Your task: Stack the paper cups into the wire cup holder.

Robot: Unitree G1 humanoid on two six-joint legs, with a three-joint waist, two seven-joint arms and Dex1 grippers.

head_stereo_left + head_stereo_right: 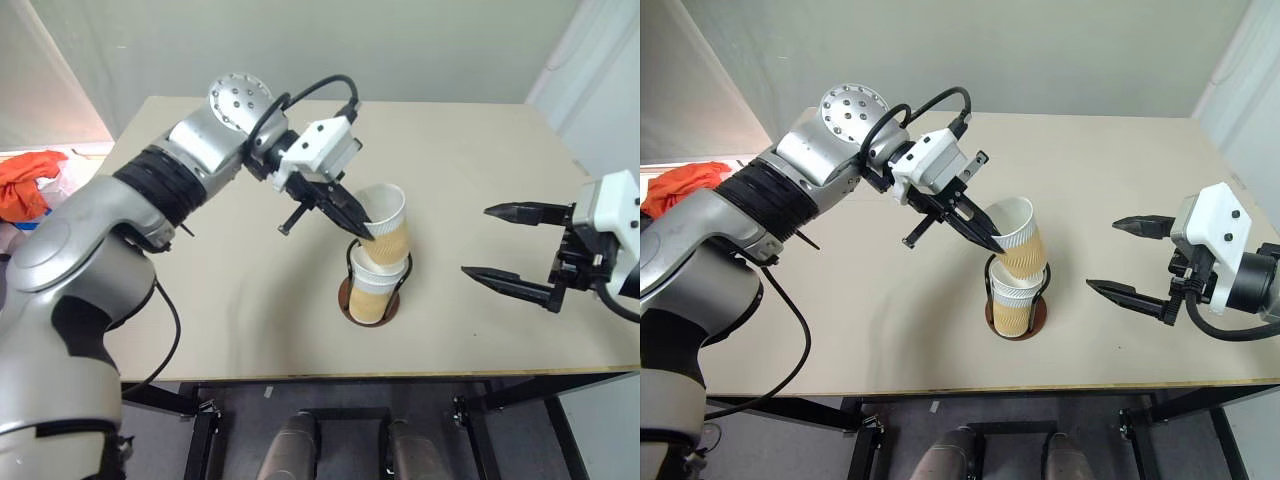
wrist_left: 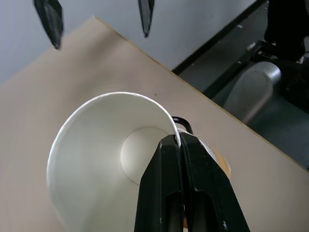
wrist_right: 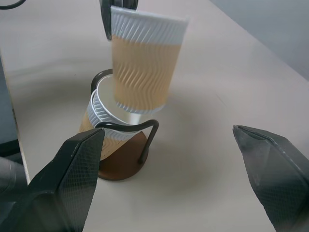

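1. The left gripper [image 1: 355, 222] pinches the rim of a paper cup [image 1: 386, 225], one finger inside the cup and one outside, jaws clamped tight on the wall.
2. That held cup hangs tilted, its base just entering the mouth of a second paper cup [image 1: 377, 287], which already sits in the wire cup holder [image 1: 347, 300].
3. The holder stands near the middle of the table [image 1: 250, 300], slightly toward the front edge; its reddish-brown base lies flat and the black wire loops rise around the seated cup.
4. From the holder, the left gripper comes in from about ten o'clock, arm stretched across the tabletop.
5. The right gripper [image 1: 510, 250] hovers at about three o'clock from the holder, well apart from it, jaws spread wide and holding nothing.
6. Its fingers [image 3: 72, 179] point toward the cups, framing the holder between them in the right wrist view.
7. An orange cloth [image 1: 28, 185] lies beyond the table's left edge.
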